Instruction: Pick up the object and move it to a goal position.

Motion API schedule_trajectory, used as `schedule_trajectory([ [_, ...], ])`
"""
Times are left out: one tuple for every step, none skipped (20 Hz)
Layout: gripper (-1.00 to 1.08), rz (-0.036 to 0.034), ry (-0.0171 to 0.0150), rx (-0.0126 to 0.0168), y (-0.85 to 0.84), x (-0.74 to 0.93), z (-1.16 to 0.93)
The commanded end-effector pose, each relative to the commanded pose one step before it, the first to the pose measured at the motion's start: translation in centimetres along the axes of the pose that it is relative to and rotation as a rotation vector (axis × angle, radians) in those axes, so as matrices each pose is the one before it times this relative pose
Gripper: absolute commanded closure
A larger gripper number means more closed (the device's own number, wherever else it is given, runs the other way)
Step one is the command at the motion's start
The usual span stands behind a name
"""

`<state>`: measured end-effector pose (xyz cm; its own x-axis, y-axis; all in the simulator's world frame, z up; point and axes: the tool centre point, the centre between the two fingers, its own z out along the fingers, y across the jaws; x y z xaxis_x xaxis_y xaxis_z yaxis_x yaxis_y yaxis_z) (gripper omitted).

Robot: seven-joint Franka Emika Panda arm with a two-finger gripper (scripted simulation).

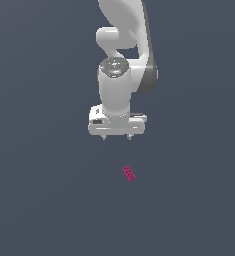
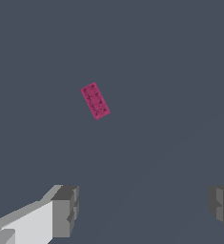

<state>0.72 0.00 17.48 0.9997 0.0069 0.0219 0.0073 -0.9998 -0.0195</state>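
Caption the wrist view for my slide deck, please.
Open gripper hovers apart from a small magenta block lying flat on the grey floor.

We see only a flat, dark blue-grey floor [image 1: 44, 200] that looks the same plain colour all over, smooth and even, and it fills both the exterior view and the wrist view

Matt pink block [image 2: 95, 101] — dotted face; glossy white gripper [image 1: 116, 136].

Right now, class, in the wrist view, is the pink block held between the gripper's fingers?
No: the pink block lies alone on the grey floor, apart from the open gripper, whose fingers stand wide with nothing between them.
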Motion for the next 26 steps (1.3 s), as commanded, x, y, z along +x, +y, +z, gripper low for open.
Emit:
schedule_trajectory([
  [-0.92,0.00000,0.00000,0.00000,0.001,0.000,0.000],
  [-0.92,-0.00061,-0.00009,-0.00031,-0.024,0.002,0.006],
  [-0.92,-0.00173,-0.00028,-0.00086,-0.066,0.007,0.018],
  [-0.92,-0.00293,-0.00048,-0.00147,-0.116,0.011,0.030],
  [-0.92,-0.00390,-0.00064,-0.00198,-0.152,0.015,0.040],
  [-0.92,-0.00493,-0.00081,-0.00255,-0.196,0.017,0.049],
  [-0.92,-0.00579,-0.00095,-0.00308,-0.235,0.017,0.055],
  [-0.92,-0.00561,-0.00093,-0.00311,-0.237,0.012,0.050],
  [-0.92,-0.00420,-0.00072,-0.00248,-0.186,0.003,0.033],
  [-0.92,-0.00293,-0.00053,-0.00189,-0.141,-0.004,0.019],
  [-0.92,-0.00163,-0.00033,-0.00124,-0.090,-0.011,0.006],
  [-0.92,-0.00062,-0.00018,-0.00073,-0.053,-0.014,-0.003],
  [-0.92,0.00000,0.00000,0.00000,-0.026,-0.013,-0.010],
  [-0.92,0.00112,0.00013,0.00041,0.060,0.001,-0.005],
  [-0.92,-0.00057,0.00007,0.00039,0.023,0.032,0.021],
  [-0.92,-0.00224,-0.00006,0.00006,-0.005,0.061,0.048],
  [-0.92,-0.00383,-0.00018,-0.00021,-0.029,0.092,0.076],
  [-0.92,-0.00535,-0.00027,-0.00039,-0.049,0.123,0.104],
  [-0.92,-0.00669,-0.00033,-0.00046,-0.058,0.155,0.131],
  [-0.92,-0.00793,-0.00037,-0.00044,-0.064,0.186,0.159],
  [-0.92,-0.00908,-0.00041,-0.00041,-0.066,0.215,0.185],
  [-0.92,-0.01026,-0.00046,-0.00041,-0.072,0.244,0.213],
  [-0.92,-0.01147,-0.00051,-0.00043,-0.080,0.271,0.240],
  [-0.92,-0.01278,-0.00058,-0.00047,-0.089,0.299,0.271],
  [-0.92,-0.01404,-0.00063,-0.00047,-0.096,0.326,0.302],
  [-0.92,-0.01526,-0.00067,-0.00043,-0.099,0.353,0.334],
])
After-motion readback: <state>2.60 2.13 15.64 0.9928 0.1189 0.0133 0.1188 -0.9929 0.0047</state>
